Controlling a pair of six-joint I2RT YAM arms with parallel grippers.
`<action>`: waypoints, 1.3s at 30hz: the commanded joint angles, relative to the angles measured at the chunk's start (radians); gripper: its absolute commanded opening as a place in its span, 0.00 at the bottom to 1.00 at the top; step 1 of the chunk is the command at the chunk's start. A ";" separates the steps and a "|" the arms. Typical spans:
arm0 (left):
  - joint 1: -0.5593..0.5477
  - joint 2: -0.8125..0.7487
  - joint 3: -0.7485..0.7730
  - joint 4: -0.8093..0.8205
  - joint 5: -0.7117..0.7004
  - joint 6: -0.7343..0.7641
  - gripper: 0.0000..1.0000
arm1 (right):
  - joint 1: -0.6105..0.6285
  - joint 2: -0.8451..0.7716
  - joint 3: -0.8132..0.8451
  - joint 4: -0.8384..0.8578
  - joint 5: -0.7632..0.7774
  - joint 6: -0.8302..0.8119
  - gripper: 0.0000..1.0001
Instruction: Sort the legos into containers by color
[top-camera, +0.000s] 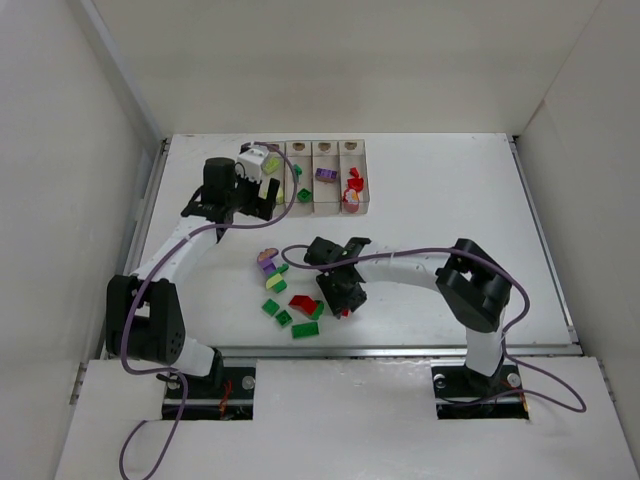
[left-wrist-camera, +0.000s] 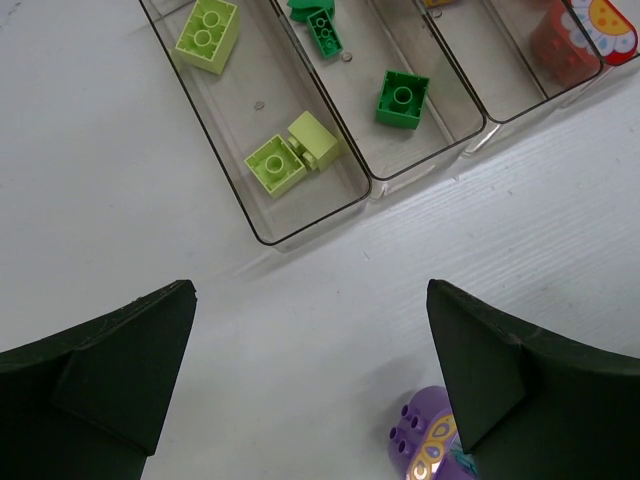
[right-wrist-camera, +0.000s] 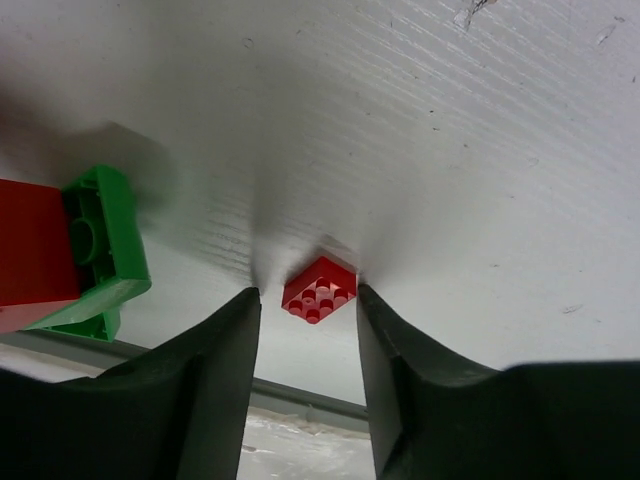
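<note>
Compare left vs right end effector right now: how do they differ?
Left end effector: jaws spread wide, nothing between them. Right end effector: jaws narrowed around a small red brick, firm grip unclear. Left hangs by the containers; right is low at the table, beside a green brick. Both have dark fingers pointing down at the white table.

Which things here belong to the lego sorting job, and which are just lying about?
Job:
- loose legos
- sorted legos
- containers
- red brick, straddled by the right gripper

Lying about:
- purple cables
</note>
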 joint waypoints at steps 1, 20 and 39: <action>0.000 -0.055 -0.016 0.037 0.009 -0.018 1.00 | 0.007 0.001 -0.014 0.024 0.016 0.039 0.46; 0.000 -0.055 -0.016 0.027 0.000 -0.018 1.00 | -0.003 0.070 0.084 0.015 0.054 -0.021 0.10; 0.000 -0.046 0.012 -0.032 -0.064 0.030 1.00 | -0.466 0.156 0.651 0.055 0.180 -0.279 0.00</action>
